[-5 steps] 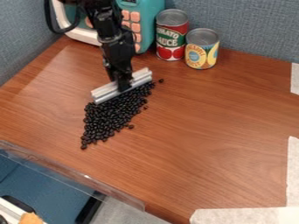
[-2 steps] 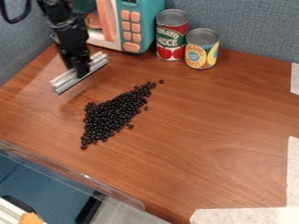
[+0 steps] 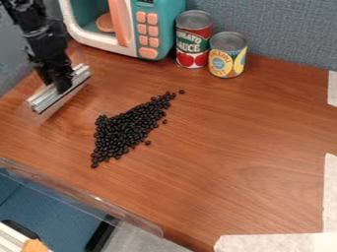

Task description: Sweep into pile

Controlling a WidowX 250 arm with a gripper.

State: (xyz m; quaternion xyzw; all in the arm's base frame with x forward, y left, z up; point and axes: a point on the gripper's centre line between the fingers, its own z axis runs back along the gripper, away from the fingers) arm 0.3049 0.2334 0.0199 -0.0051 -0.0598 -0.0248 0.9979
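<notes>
The black gripper [image 3: 61, 84] hangs at the upper left of the view, closed on a silver metal bar-shaped sweeper [image 3: 45, 100] that slants from lower left to upper right. Black beans [image 3: 125, 128] lie to the right of and below it in an elongated, roughly triangular patch, with a gap of bare wood between patch and sweeper. A few single beans, such as one stray bean [image 3: 182, 91] at the top end, lie just off the patch.
A teal and white toy microwave [image 3: 147, 34] stands at the back, beside a red can [image 3: 193, 44] and a yellow can [image 3: 227, 59]. A clear ledge [image 3: 85, 197] runs along the lower left edge. White tape [image 3: 331, 192] marks the right side.
The gripper has moved left with the sweeper, away from the beans and towards the left wall. The beans lie as before, and more of the microwave is uncovered.
</notes>
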